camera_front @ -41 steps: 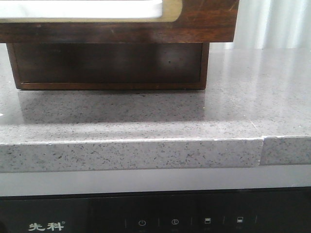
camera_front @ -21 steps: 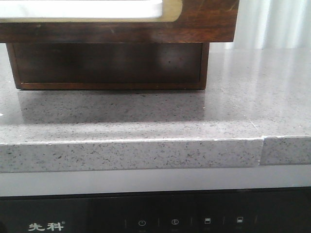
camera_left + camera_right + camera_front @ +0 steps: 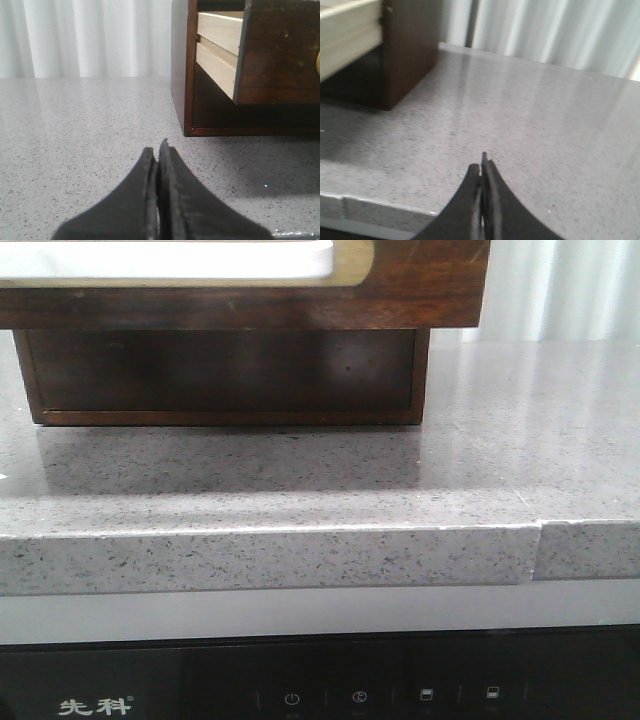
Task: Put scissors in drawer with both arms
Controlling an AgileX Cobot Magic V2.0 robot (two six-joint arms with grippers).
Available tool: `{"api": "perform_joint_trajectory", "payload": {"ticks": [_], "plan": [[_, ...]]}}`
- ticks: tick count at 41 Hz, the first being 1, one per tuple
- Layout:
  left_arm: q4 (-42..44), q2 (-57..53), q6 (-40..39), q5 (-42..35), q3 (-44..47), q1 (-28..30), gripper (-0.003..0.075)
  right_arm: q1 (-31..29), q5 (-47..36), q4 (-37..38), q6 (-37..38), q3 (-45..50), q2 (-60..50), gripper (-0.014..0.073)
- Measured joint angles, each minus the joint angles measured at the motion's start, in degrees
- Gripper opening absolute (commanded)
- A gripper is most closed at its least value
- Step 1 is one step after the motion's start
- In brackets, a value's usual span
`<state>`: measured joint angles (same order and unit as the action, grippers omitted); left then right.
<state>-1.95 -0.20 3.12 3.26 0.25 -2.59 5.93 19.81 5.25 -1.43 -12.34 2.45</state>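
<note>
Fingers of the left gripper (image 3: pixel 158 150) press together with nothing between them, low over the speckled grey counter (image 3: pixel 300 480); the right gripper (image 3: pixel 482 167) is likewise pinched closed and empty, near the counter's front edge; the drawer (image 3: pixel 260 55) stands pulled out of the dark wooden cabinet (image 3: pixel 220 375), overhanging the counter, its cream-framed white panel (image 3: pixel 170 260) facing forward; scissors show in no view; white curtains (image 3: pixel 555 30) hang behind; a black appliance panel (image 3: pixel 320 690) sits below the front edge.

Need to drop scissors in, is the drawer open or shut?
Open: the drawer juts out past the cabinet, pale side board showing.
</note>
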Motion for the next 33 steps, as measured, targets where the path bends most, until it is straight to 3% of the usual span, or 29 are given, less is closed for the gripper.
{"api": "perform_joint_trajectory", "payload": {"ticks": [12,33], "plan": [[0.00,0.00,0.00,-0.22,0.00,0.00,-0.0020,-3.19,-12.32,0.00,0.00,13.50,-3.05,-0.0067],[-0.09,0.00,0.00,-0.21,0.00,0.00,-0.0020,-3.19,-16.33,-1.21,0.54,13.79,-3.05,-0.0067]]}}
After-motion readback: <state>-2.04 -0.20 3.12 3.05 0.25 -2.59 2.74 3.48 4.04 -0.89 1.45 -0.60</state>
